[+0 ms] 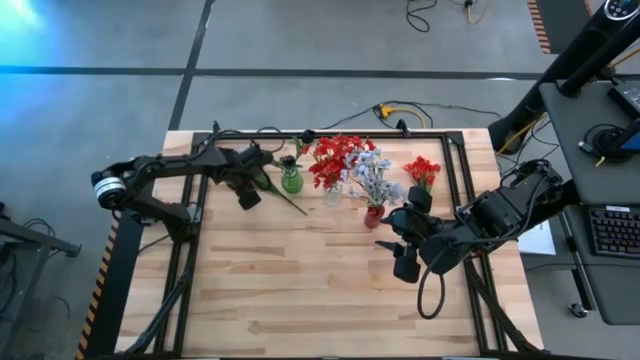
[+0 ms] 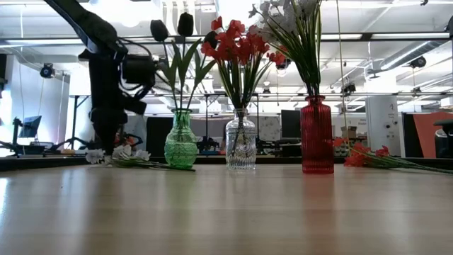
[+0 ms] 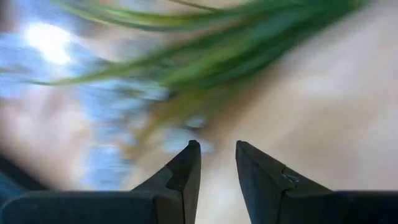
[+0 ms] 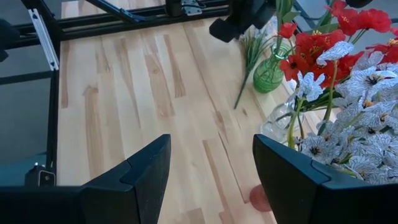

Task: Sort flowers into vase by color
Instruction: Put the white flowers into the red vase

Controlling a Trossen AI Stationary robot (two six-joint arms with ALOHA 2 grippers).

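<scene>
From above, no brand, label or readable writing is showing on anything. Three small vases are standing in a row at the far middle of the pale wooden plank desk (image 1: 300,290): a green ribbed glass vase (image 1: 291,181) on the left, a clear cut-glass vase (image 1: 333,195) in the middle holding bright red blossom sprays (image 1: 335,158), and a red glass vase (image 1: 374,215) on the right holding pale blue-white blossom sprays (image 1: 373,176). A loose red spray (image 1: 422,170) is lying on the desk further right. The left gripper (image 1: 247,195) is hanging just left of the green vase, over a long green stem (image 1: 282,196) lying slantwise; its jaws are hard to make out here. The right gripper (image 1: 405,255) is hovering near the right edge, close beside the red vase.

At desk level, dark near-black buds (image 2: 185,24) are rising from the green vase, and a pale spray (image 2: 126,155) is lying beside its foot under the left arm. The blooms in the red vase are cut off at the top.

The left wrist picture is blurred: green leaves are crossing it beyond the jaws, which are standing slightly apart with nothing between them.

The right wrist picture is showing its jaws spread wide and empty, with the red vase mostly hidden.
</scene>
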